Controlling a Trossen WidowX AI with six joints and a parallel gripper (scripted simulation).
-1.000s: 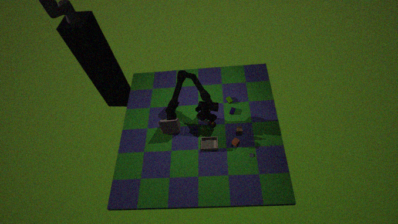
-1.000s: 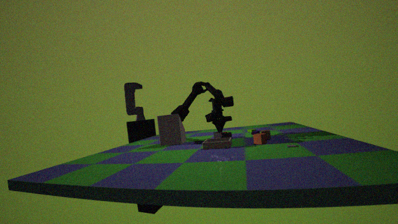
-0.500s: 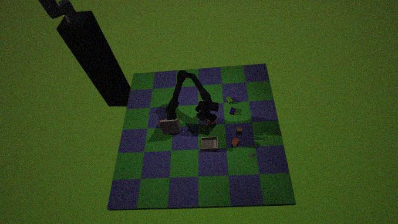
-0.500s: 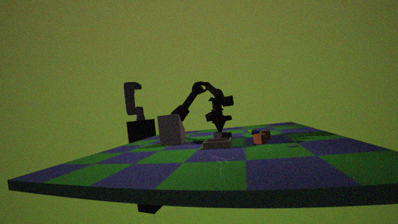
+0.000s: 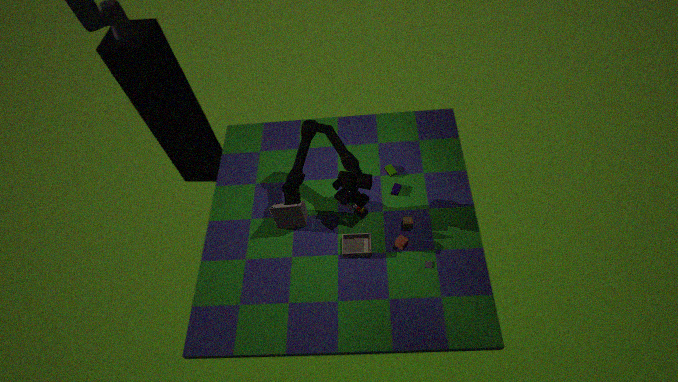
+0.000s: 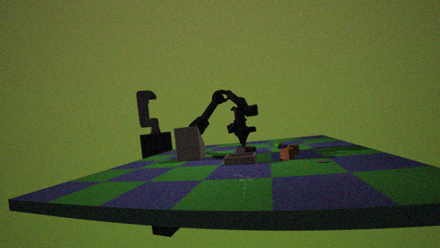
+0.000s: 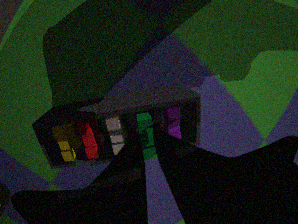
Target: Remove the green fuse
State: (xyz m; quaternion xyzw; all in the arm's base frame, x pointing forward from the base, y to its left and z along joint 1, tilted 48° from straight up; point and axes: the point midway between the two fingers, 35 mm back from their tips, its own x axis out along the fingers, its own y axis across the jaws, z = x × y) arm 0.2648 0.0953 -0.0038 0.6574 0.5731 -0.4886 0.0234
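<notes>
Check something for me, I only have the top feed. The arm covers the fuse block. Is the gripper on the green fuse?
Observer: Yes. In the wrist view the gripper is shut on the green fuse, fourth in the row, between the white fuse and the purple fuse.
Operator: Is it out of the block yet?
Observer: Its lower end hangs past the front edge of the fuse block in the wrist view, unlike its neighbours, so it looks partly lifted. I cannot tell if it is free.
Operator: How high is the gripper?
Observer: In the exterior view it points straight down, its tip just above the block, right behind the tray.
</notes>
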